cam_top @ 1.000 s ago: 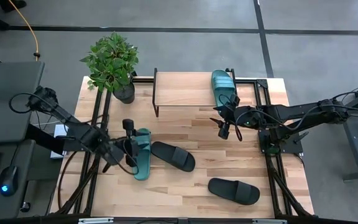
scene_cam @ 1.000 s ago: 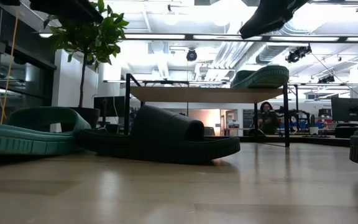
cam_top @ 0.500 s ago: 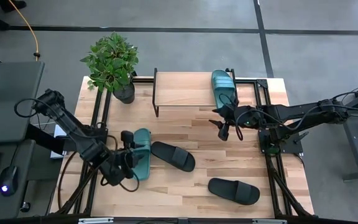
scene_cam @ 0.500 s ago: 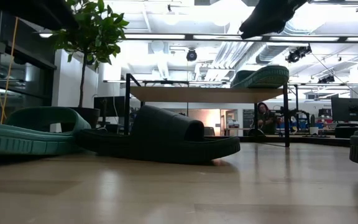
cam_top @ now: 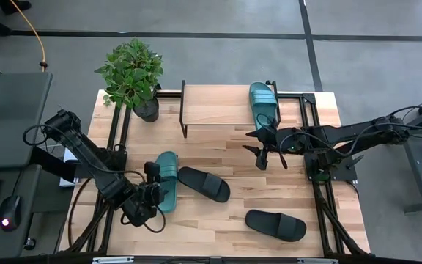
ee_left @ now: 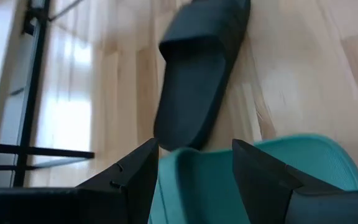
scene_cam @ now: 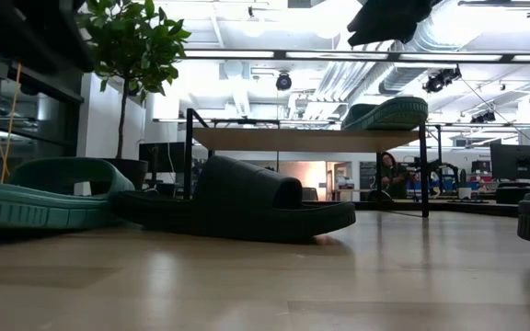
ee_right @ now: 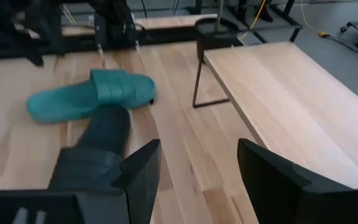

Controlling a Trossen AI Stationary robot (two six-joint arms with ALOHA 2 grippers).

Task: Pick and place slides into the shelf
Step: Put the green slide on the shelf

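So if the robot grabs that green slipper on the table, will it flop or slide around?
Probably not floppy: the teal slide has a thick sole and a strap that stands up by itself. It looks rubbery, so it should grip the wooden table rather than skid. It lies flat, so it is unlikely to roll. The left gripper is at it, fingers open.

no legible text or labels

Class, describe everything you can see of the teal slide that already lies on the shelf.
The teal slide looks rubbery, with one wide ribbed strap across it. It lies flat, sole down, at the right end of the shelf, on its light wood top, lengthways front to back. In the low view it rests on the plank. No claw touches it.
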